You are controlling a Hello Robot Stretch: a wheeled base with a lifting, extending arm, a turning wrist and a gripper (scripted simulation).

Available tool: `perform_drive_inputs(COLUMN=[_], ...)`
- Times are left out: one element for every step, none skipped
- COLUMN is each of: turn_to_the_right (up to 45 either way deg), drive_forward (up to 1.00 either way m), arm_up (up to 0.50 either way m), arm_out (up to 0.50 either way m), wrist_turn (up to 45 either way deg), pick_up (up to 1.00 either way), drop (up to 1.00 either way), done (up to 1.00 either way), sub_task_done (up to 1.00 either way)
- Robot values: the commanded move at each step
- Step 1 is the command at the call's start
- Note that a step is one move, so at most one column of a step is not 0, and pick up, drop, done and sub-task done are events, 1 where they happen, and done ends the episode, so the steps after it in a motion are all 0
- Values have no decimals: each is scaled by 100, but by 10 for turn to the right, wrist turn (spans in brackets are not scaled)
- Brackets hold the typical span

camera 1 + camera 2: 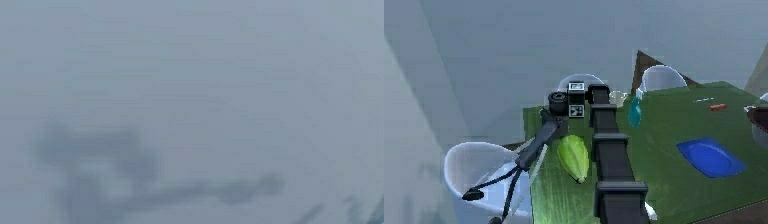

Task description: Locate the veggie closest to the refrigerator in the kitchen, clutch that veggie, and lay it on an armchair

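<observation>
A pale green, leafy-looking veggie (574, 158) shows at the near left edge of the green table (684, 125), right beside the dark arm bar (616, 160). The gripper (492, 200) reaches down and left from its dark body (560, 104), with its thin fingers in front of a white chair (469, 165). I cannot tell whether the veggie rests on the table or is lifted, nor whether the gripper holds anything.
On the table are a blue mat (709, 157), a teal bottle (634, 108), a small red thing (717, 105) and a dark bowl (762, 122). Two more white chairs (665, 76) (584, 82) stand at the far side. A plain grey wall (190, 80) lies close ahead.
</observation>
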Motion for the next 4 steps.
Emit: perform_drive_inputs(turn_to_the_right=[0,0,0,0], drive_forward=[0,0,0,0], arm_up=[0,0,0,0], arm_out=[0,0,0,0], wrist_turn=[450,450,450,120], pick_up=[0,0,0,0], drop=[0,0,0,0], done=[0,0,0,0], sub_task_done=[0,0,0,0])
